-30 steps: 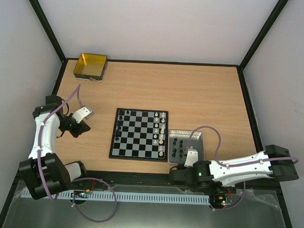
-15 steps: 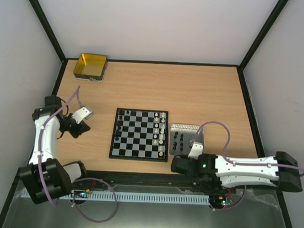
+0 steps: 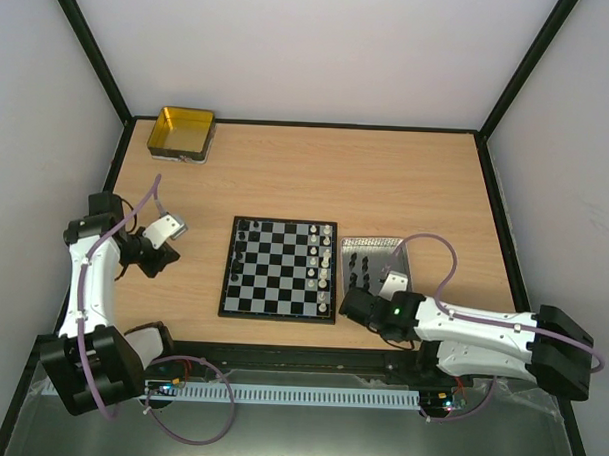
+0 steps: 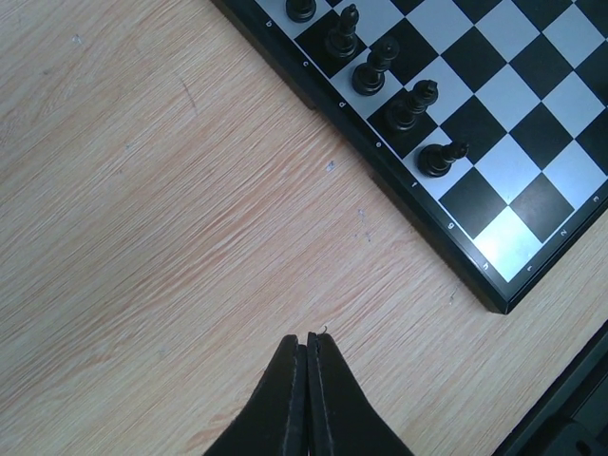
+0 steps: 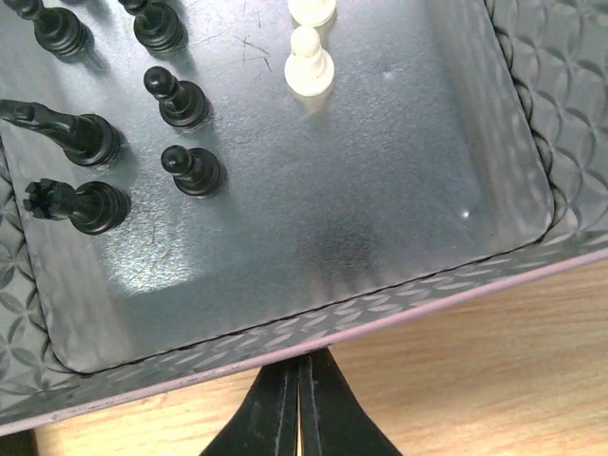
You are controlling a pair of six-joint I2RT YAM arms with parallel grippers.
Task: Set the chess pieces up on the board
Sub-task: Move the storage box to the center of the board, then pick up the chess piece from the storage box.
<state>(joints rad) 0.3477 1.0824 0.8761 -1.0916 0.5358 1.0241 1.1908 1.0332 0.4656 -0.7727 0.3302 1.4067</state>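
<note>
Grey metal tray (image 3: 380,253) in the top view now has the right gripper (image 3: 350,306) at its near rim, the arm having shifted a little over the last second; the left gripper (image 3: 159,259) sits as before, well apart to the left of the board (image 3: 279,270); black pieces (image 3: 242,248) line the board edge nearer the left fingers, white pieces (image 3: 324,259) the edge nearer the right fingers; pale wooden table (image 3: 406,182), gold tin (image 3: 181,134) at its far left corner, white walls (image 3: 291,47) around.

Left wrist view: fingers (image 4: 283,404) pressed together, holding nothing, over bare wood; board (image 4: 532,95) ahead and to their right, black pieces (image 4: 385,66) along its edge.

Right wrist view: fingers (image 5: 274,410) slightly open and empty, tips at the tray's (image 5: 532,114) near rim; black pieces (image 5: 180,100) ahead to the left, a white pawn (image 5: 309,66) straight ahead.
</note>
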